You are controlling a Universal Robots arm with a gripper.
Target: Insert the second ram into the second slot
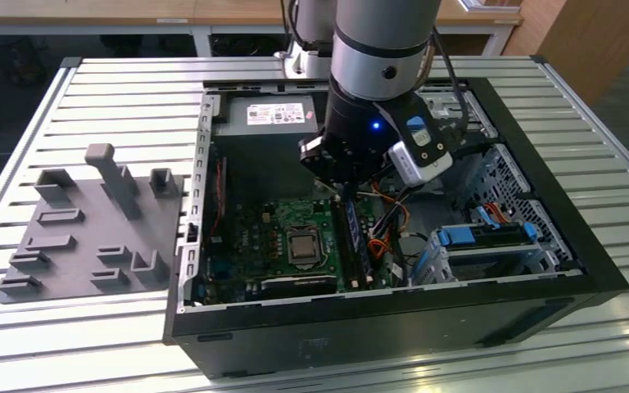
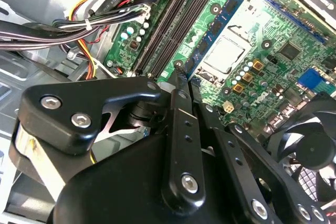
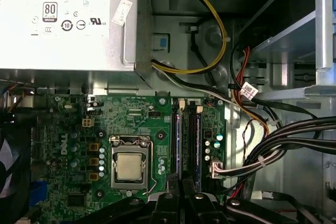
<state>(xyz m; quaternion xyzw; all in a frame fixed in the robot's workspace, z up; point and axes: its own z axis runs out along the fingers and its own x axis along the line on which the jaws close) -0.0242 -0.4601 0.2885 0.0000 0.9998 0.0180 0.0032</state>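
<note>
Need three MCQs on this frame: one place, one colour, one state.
1. The black end effector hangs over: A) grey moulded tray B) long dark memory slots C) silver power supply
2. The flat motherboard is: A) green B) red C) white
3. The black metal computer case is: A) shut B) open, insides showing C) covered by a cloth
Key: B, the first wrist view lines it up with the slots beside the processor; A, green in both wrist views; B, the exterior view looks straight into it.
</note>
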